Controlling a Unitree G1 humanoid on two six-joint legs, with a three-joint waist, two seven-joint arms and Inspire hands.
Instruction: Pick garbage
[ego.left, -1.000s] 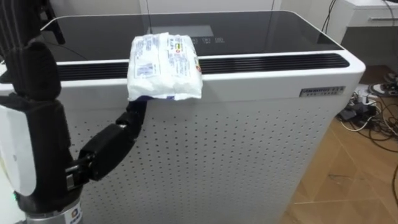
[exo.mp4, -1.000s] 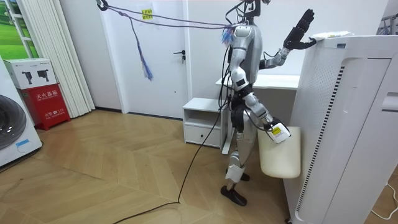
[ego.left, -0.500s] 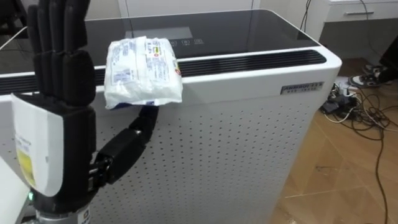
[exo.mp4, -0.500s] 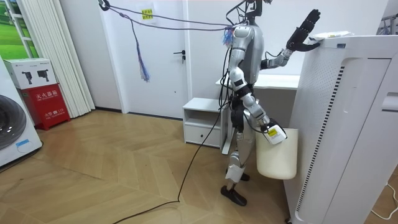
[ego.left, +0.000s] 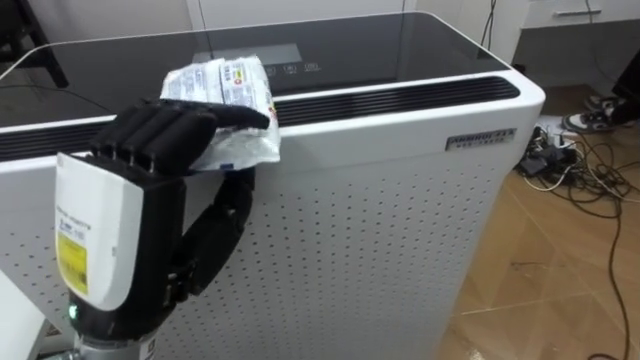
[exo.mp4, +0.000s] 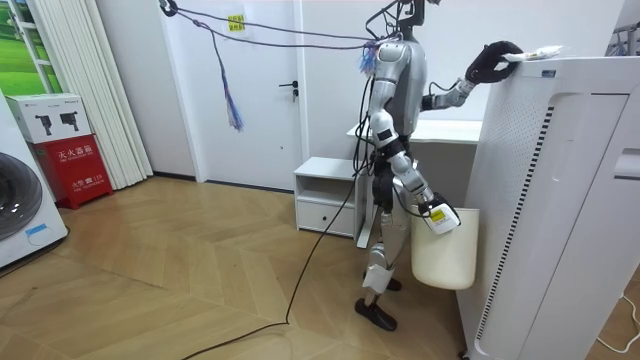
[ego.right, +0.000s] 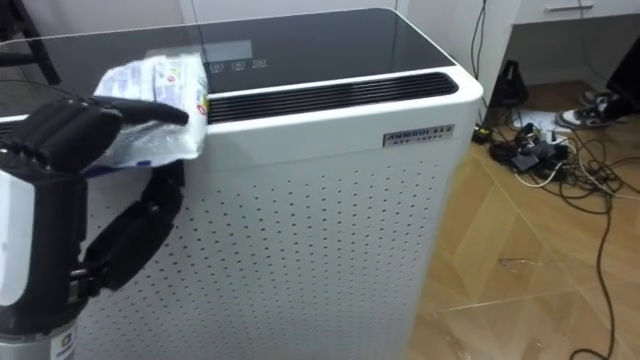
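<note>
Standing close against the perforated front of a tall white appliance (ego.left: 400, 230), the robot faces the room view's right, with its left arm raised to the cabinet's top edge and its right arm lowered at its side. The appliance is the largest body present. Its top carries a dark glossy panel (ego.left: 380, 45) beyond the left hand, and a long slotted vent (ego.left: 400, 93) runs along the near rim to that hand's right. A cream waste bin (exo.mp4: 445, 250) hangs just below the right hand (exo.mp4: 437, 213), low beside the robot's leg and well apart from the raised hand. The right hand grips the bin.

The left hand (ego.left: 125, 215) enters from the lower left with its back toward the camera. Its fingers (ego.left: 160, 135) are curled forward and down over the top rim. Its thumb (ego.left: 215, 235) reaches up along the appliance's front face to the underside of the packet (ego.left: 230, 85), so the hand is closing upon it, fingers above and thumb below.

The packet, a crumpled white plastic wrapper with printed panels, lies on the rim across the vent's left part. Its near part is under the fingers and its far part projects beyond the fingertips onto the dark panel. A tangle of cables (ego.left: 570, 150) lies on the wooden floor (ego.left: 540, 280), far to the left hand's right.
</note>
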